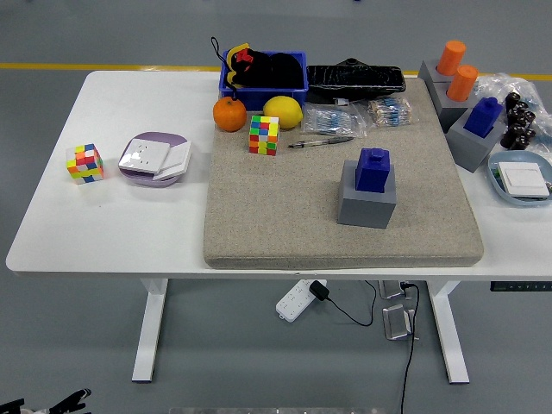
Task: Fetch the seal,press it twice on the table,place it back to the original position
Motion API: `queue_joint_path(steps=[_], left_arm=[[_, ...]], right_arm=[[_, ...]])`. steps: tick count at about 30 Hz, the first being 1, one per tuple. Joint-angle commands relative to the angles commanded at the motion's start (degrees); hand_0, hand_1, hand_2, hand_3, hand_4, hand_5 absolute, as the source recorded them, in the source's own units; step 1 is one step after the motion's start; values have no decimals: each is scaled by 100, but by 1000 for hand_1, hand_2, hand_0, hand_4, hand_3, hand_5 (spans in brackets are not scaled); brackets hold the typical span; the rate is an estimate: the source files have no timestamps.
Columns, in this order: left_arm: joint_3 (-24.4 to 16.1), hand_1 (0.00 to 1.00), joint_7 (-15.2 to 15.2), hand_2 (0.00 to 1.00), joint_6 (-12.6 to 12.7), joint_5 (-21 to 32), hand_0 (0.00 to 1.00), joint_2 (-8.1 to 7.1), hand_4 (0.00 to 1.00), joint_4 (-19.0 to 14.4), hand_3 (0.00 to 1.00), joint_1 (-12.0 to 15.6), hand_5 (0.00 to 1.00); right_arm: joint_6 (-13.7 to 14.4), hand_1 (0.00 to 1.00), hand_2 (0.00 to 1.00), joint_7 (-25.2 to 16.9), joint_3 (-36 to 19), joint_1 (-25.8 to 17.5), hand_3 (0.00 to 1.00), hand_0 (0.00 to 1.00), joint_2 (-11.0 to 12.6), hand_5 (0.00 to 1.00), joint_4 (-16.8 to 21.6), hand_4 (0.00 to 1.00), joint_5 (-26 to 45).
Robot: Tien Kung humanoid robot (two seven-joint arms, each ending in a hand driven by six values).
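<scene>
Step in hand, by judgement: fetch not yet begun.

Blue seal [373, 167] stands upright in grey holder block [367, 204], right of centre on beige mat [285, 233] atop white counter [52, 233]. Nothing touches it.

Hands: neither reaches over counter. Only small dark tips show at bottom-left corner; they are my left gripper's fingers, open.

Advice:
- Approach from above.
- Grip blue cap by sides, lift straight up, keep block seated.
- Avoid pen [320, 142] and colour cube [264, 135] behind.
- Note block position for return.

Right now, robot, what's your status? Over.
No robot hand over table. Blue seal upright in grey holder on mat, untouched. Path clear.
</scene>
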State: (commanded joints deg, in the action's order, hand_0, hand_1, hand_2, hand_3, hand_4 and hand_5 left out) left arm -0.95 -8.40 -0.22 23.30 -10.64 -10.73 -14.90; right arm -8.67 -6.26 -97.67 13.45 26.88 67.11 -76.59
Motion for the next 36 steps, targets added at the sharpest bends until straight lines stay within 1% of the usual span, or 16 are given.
queue_joint_path(steps=[6, 19, 30, 36], left_arm=[[-14, 789, 1, 767, 4, -20, 813, -12, 689, -3, 803, -4, 429], [95, 789, -1, 767, 5, 55, 813, -57, 688, 0, 803, 20, 428], [95, 789, -11, 766, 14, 9, 813, -88, 687, -8, 803, -24, 428], [95, 789, -8, 767, 5, 21, 813, -72, 687, -5, 803, -5, 428]], right_arm=[[4, 766, 742, 8, 48, -19, 712, 833, 4, 219, 11, 911, 1], [18, 753, 738, 25, 153, -15, 694, 827, -30, 211, 13, 898, 8], [20, 742, 730, 82, 270, -4, 687, 823, 5, 212, 154, 885, 87], [12, 739, 730, 109, 288, -23, 683, 822, 3, 212, 157, 879, 75]])
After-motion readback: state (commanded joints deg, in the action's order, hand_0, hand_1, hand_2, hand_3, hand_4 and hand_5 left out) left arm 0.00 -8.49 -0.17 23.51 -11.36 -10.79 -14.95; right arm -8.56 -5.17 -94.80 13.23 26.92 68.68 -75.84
